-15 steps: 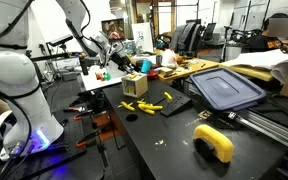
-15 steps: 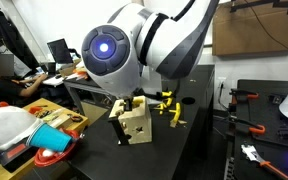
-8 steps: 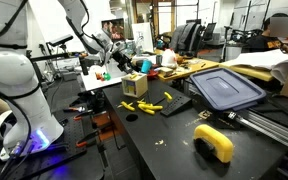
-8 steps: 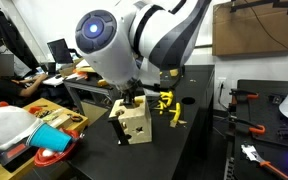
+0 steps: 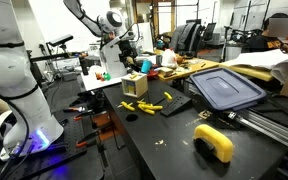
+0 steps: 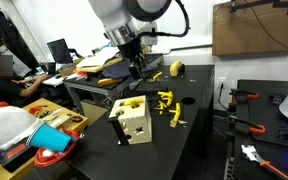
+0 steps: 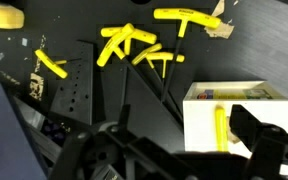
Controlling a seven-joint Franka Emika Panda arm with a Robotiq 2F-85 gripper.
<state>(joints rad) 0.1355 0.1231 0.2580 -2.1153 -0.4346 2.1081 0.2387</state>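
Hovering claw (image 6: 136, 68): released, jaws spread wide, gripping nothing, raised above the wooden box (image 6: 134, 118).
Wooden box: upright on the black counter (image 6: 179, 150), one side open.
On top of box: one yellow tool (image 7: 220, 125), visible in the wrist view.
Yellow T-handle keys (image 7: 134, 50): loose on the counter, just beside the box.

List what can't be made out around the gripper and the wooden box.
- Light wooden box: in the wrist view its lower part is cut off by the bottom edge and a dark, blurred finger.
- Yellow stick on top of the box: its lower end is hidden in the same way, and what it is stays unclear.
- Yellow T-handled tools: too small to count in an exterior view.
- Black gripper: its fingertips are too small to see in an exterior view.
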